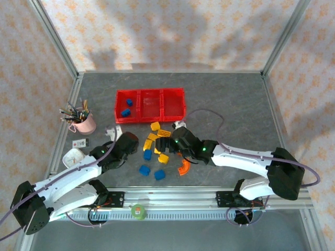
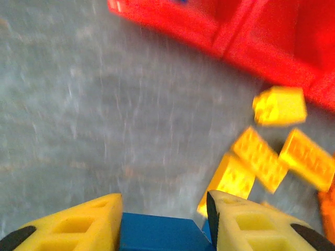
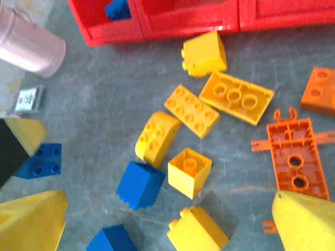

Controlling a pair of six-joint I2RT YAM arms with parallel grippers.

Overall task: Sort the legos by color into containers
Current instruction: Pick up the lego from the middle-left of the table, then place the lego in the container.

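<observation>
Your left jaws pinch a blue brick (image 2: 157,232) between them. Your right jaws stand spread wide over loose yellow and blue legos (image 3: 189,171) on the worktop (image 3: 104,104). The red tray (image 1: 162,91) lies beyond both, with two blue bricks (image 1: 125,112) in its left bin.

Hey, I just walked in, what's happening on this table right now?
It's color sorting into the red tray. The left gripper is shut on a blue brick. The right gripper hangs open above yellow bricks and orange pieces. Two blue bricks already lie in the tray's left compartment.
</observation>
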